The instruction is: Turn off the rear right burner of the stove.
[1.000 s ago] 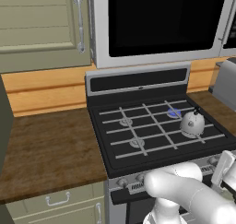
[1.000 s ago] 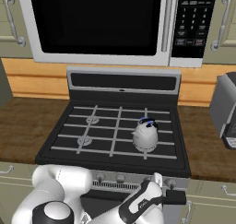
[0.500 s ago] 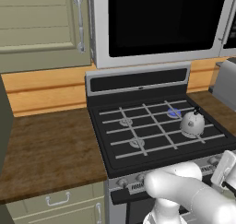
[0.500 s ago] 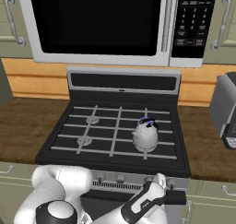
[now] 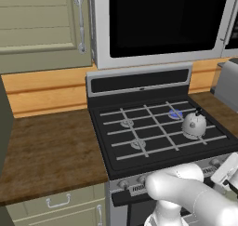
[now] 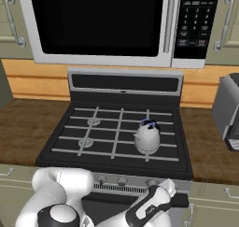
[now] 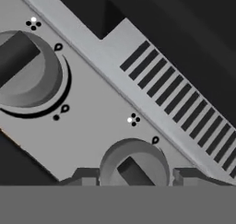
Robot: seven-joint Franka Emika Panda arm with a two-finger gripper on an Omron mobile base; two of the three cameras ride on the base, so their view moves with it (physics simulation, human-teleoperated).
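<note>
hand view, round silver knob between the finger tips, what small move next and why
Probably close the gripper on the round silver knob with the dark bar and twist it. The finger tips flank it with gaps showing, and the small round rear right burner behind the white domed kettle glows blue.

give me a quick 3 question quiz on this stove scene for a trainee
1. True or false: the rear right burner glows blue.
2. What stands on the stove just in front of that burner? A) a frying pan B) a white kettle C) a toaster
3. In the hand view, what sits between the fingertips of the gripper?

Key
1. True.
2. B, the white kettle.
3. A round knob on the silver front strip, with the fingertips on either side of it.
</note>
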